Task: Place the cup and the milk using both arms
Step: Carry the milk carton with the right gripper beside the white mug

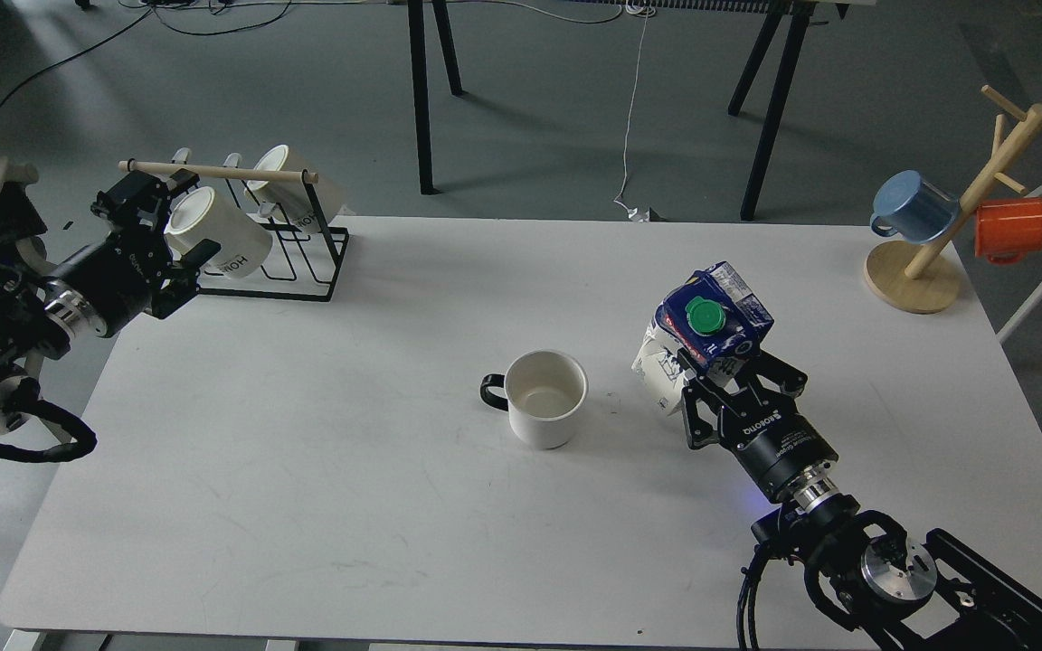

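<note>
The cream-white cup [545, 398] with a small black handle stands upright and empty at the middle of the white table [304, 470], handle to the left. My right gripper [722, 384] is shut on the blue-and-white milk carton [706, 330] and holds it tilted, green cap [705, 316] facing up, just right of the cup and apart from it. My left gripper [168, 224] is open and empty at the table's back left, close to a lettered white mug on the rack.
A black wire rack [290, 262] with a wooden bar and white lettered mugs [218, 240] stands at the back left. A wooden mug tree [914, 267] with a blue mug [912, 206] and an orange mug [1009, 228] stands at the back right corner.
</note>
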Robot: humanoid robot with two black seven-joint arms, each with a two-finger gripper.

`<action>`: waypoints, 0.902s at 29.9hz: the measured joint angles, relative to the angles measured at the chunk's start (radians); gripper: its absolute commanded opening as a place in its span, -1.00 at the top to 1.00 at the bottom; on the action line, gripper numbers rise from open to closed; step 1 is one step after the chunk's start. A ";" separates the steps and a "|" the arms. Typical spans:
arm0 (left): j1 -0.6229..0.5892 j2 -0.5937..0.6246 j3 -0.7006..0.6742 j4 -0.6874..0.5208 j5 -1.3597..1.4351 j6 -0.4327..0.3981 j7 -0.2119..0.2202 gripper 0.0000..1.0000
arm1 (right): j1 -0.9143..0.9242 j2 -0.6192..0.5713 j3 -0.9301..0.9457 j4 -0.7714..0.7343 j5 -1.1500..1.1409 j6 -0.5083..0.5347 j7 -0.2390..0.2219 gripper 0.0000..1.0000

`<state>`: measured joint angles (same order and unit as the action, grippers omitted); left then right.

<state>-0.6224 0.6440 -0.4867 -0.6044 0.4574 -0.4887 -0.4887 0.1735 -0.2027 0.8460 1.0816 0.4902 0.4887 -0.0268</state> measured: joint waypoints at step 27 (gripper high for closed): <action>0.000 -0.009 -0.001 0.024 0.000 0.000 0.000 -0.99 | 0.004 0.109 -0.039 -0.056 -0.094 0.000 -0.001 0.19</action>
<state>-0.6225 0.6351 -0.4877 -0.5806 0.4572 -0.4887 -0.4887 0.1777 -0.0941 0.8066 1.0252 0.3963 0.4887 -0.0276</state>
